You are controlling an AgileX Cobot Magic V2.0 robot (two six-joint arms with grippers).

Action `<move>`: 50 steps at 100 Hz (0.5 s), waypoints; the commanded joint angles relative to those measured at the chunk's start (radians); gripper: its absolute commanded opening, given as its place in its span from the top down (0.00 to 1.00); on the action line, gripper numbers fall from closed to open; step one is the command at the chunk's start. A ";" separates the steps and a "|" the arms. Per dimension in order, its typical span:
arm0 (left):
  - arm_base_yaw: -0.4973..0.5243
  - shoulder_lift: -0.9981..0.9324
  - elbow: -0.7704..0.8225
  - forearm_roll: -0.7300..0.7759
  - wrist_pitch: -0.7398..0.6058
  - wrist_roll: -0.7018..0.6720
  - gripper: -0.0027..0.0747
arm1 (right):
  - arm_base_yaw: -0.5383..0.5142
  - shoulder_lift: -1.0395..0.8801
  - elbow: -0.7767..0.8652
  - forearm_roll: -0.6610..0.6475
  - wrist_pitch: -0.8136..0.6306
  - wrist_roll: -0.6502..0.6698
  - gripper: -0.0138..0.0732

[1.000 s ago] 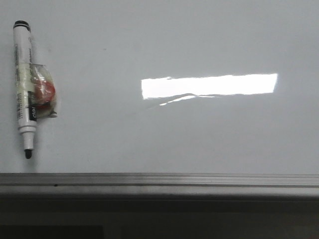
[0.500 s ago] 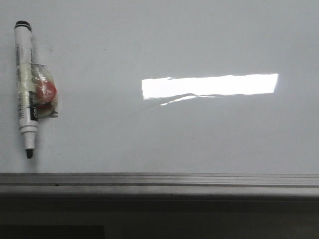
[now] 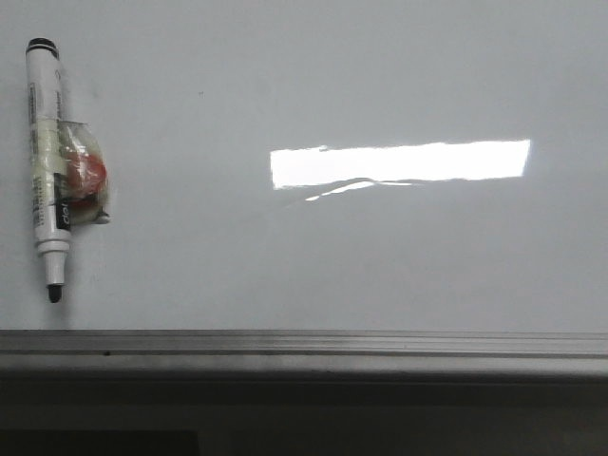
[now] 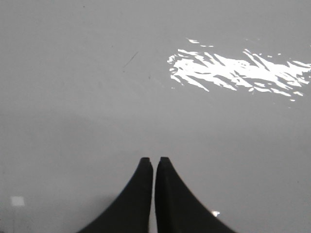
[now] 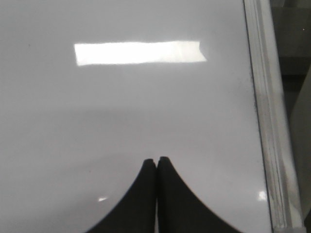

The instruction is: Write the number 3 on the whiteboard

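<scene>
The whiteboard is glossy pale grey and fills the front view; no drawn 3 shows on it in any view. A white marker with a black cap end and black tip lies at its far left, tip toward the near frame, with a taped clear wrap holding something red on its side. My left gripper is shut and empty over bare board. My right gripper is shut and empty over the board near its frame. Neither gripper shows in the front view.
The grey metal frame runs along the board's near edge, with dark space below it. In the right wrist view the frame edge runs beside the gripper. A bright rectangular light glare lies mid-board.
</scene>
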 commanded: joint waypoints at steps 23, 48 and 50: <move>0.001 0.081 -0.141 0.014 0.049 0.002 0.99 | 0.017 0.140 -0.021 0.209 -0.088 -0.009 0.90; 0.001 0.236 -0.287 0.062 0.079 0.002 0.99 | 0.079 0.375 -0.150 0.209 -0.097 -0.009 0.90; 0.001 0.240 -0.291 0.062 0.081 0.002 0.99 | 0.082 0.386 -0.155 0.209 -0.099 -0.009 0.90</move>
